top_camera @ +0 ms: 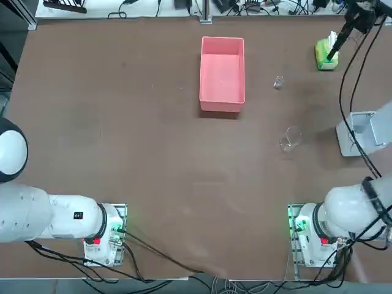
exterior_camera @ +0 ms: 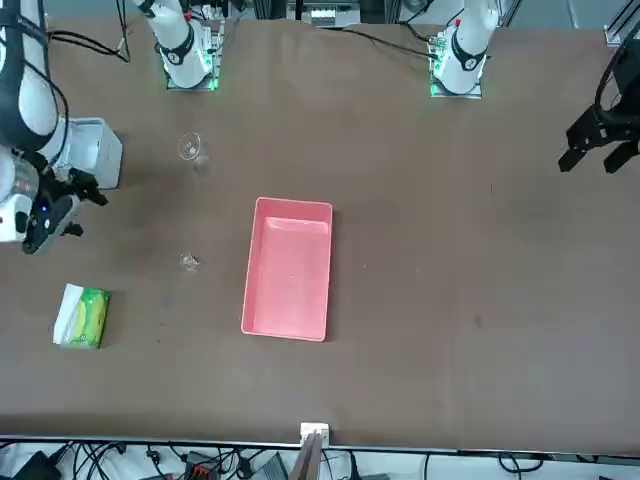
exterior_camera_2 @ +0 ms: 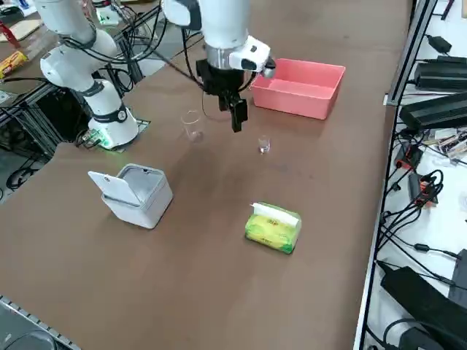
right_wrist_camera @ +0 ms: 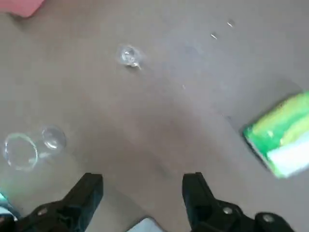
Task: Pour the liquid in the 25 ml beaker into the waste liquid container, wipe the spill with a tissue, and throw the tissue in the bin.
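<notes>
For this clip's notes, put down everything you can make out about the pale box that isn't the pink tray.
The box is a small, pale grey-white container with boxy sides and rounded corners, apparently plastic. Its flap lid is open, swung out to one side, leaving the top uncovered. It stands upright on the brown tabletop, on the robot's right side, nearer the right arm's base than the tissue pack is. The table is all it visibly touches; its contents can't be made out.

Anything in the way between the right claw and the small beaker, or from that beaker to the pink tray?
Nothing visible on either stretch: bare tabletop shows between the open right claw and the small beaker, and between beaker and pink tray. The larger beaker stands off to the side.
</notes>
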Controlling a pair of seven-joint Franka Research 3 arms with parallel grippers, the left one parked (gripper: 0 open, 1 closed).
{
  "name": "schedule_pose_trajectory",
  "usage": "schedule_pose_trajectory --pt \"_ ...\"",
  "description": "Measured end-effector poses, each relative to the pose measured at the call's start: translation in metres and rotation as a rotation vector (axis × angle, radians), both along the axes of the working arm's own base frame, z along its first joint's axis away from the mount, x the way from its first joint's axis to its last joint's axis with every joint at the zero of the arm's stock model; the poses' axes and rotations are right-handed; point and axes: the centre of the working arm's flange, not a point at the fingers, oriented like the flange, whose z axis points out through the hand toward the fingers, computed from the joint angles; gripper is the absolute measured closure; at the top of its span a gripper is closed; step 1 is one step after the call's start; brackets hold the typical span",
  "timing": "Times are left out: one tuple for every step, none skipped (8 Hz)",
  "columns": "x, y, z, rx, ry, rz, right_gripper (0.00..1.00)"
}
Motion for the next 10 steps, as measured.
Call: schedule_pose_trajectory --pt "-0.003 -0.01 -0.006 0.082 -0.023 0.092 0.0" --pt "-0.004 -0.019 -0.013 0.164 -0.055 0.177 0.0" --pt "-0.005 -0.029 -0.024 0.243 -0.088 0.242 0.0" --pt "-0.007 -0.039 -0.038 0.32 -0.118 0.288 0.0" --pt "-0.009 -0.048 -0.056 0.389 -0.142 0.316 0.0" --pt "-0.009 -0.054 -0.076 0.449 -0.16 0.337 0.0" --pt "-0.008 -0.056 -0.098 0.508 -0.178 0.361 0.0" --pt "-0.008 -0.056 -0.122 0.569 -0.201 0.394 0.0" --pt "-0.007 -0.055 -0.142 0.621 -0.228 0.432 0.0" --pt "-0.008 -0.053 -0.157 0.663 -0.253 0.472 0.0"
